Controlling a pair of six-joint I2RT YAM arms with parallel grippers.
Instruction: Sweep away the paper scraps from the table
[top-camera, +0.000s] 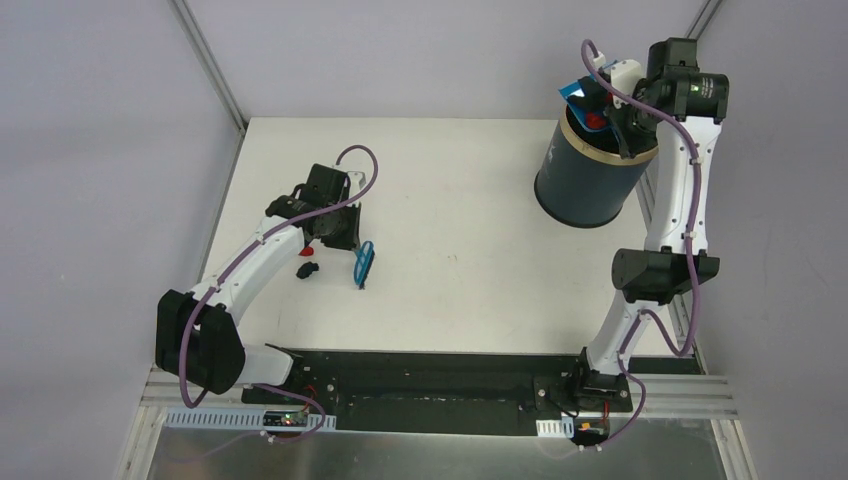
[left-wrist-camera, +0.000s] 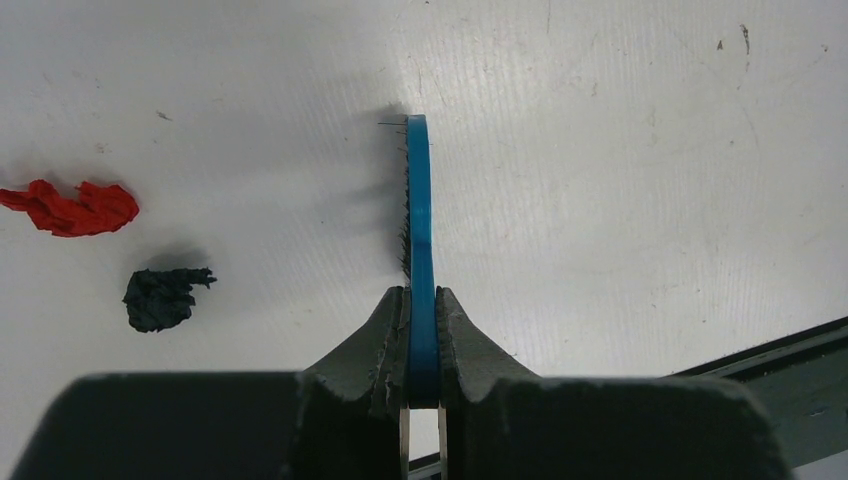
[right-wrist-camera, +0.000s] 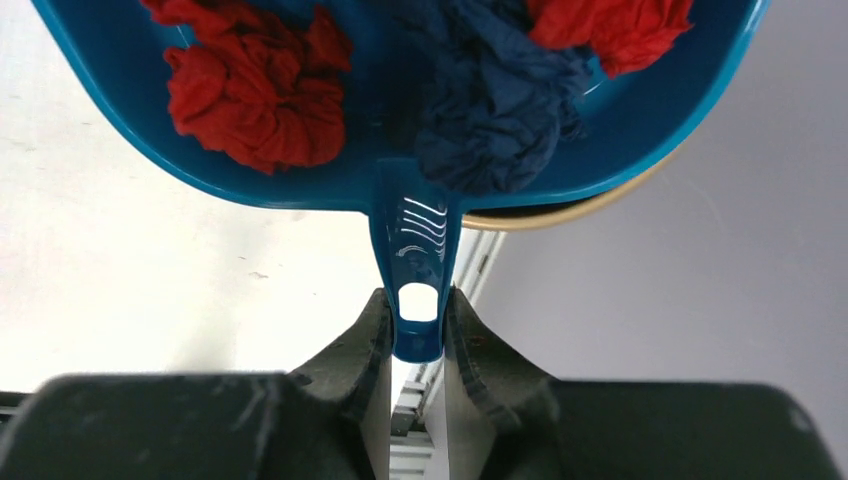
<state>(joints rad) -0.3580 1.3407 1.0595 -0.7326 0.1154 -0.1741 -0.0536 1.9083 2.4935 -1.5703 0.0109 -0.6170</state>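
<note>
White bench: faint scuffs and dark specks on surface, black strip along front edge. Plain grey walls on three sides, metal posts in far corners. Dark round bin stands at far right of bench.

Left pincer clamped on blue brush, bristles facing two paper scraps lying loose on bench at left. Red one near dark one, both apart from brush.

Right pincer clamped on dustpan handle. Pan held over bin mouth. More red and dark blue scraps inside pan.
</note>
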